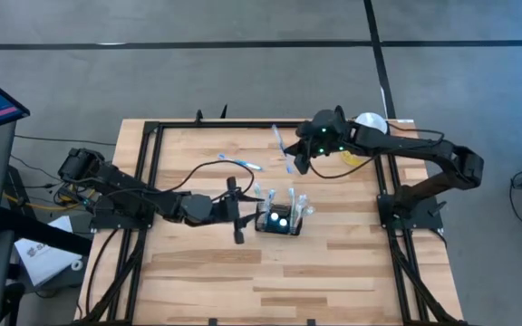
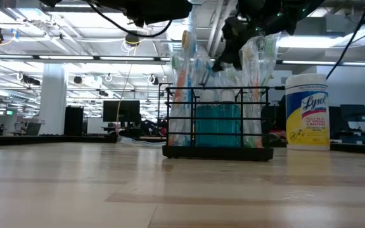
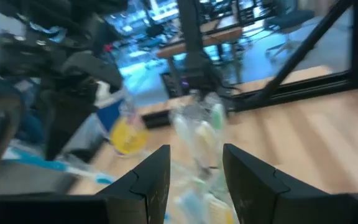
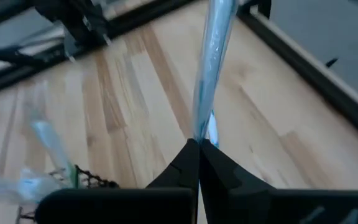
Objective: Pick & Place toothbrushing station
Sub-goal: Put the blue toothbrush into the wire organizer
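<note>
Pale wood table [image 1: 333,263], planked, smooth, faint satin sheen in the low view. Black metal frame [image 1: 149,172] round the edges, matt. Thin black wire, matt, forming the toothbrush holder [image 2: 217,123], a teal glossy plastic cup [image 2: 218,125] inside. Toothbrushes [image 2: 184,88] wrapped in clear, shiny, crinkled plastic. Another clear-wrapped toothbrush [image 4: 211,62] pinched in the right gripper [image 4: 199,144], dark matt plastic fingers. Same dull dark plastic on the left gripper [image 3: 195,163]. Glossy printed label on the white plastic wipes canister [image 2: 307,112].
</note>
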You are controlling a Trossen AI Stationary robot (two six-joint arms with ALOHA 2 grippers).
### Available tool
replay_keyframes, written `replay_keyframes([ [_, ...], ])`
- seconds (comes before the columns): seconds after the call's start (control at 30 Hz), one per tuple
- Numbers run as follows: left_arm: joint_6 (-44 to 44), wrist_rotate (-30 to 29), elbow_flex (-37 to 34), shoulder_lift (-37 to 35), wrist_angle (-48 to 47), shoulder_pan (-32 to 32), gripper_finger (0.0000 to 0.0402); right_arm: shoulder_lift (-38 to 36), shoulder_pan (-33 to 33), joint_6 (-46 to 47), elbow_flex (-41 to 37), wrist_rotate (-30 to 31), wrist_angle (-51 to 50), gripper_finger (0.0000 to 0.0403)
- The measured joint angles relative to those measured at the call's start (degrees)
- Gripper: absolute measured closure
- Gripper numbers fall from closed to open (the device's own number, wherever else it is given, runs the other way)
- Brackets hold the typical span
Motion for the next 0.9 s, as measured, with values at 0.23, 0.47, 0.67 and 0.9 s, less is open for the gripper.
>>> replay_keyframes([
  [0.23, 20.15, -8.02, 0.02, -0.02, 4.28, 0.00, 0.0261, -4.54, 0.00, 0.53, -0.04, -1.43, 2.24, 0.0401],
  [0.47, 45.04, -11.41, 0.02, -0.02, 8.63, 0.00, 0.0261, -6.50, 0.04, 1.55, -0.04, -7.68, 6.39, 0.0402],
  [0.67, 65.41, -11.68, 0.02, -0.04, 9.01, 0.02, 0.0261, -6.49, 0.78, 3.81, -0.04, -12.14, 11.11, 0.0402],
  [0.9, 84.88, -16.03, 0.02, -0.04, 9.51, 0.15, 0.0261, -6.46, 3.52, 6.30, -0.04, -16.00, 16.21, 0.0403],
])
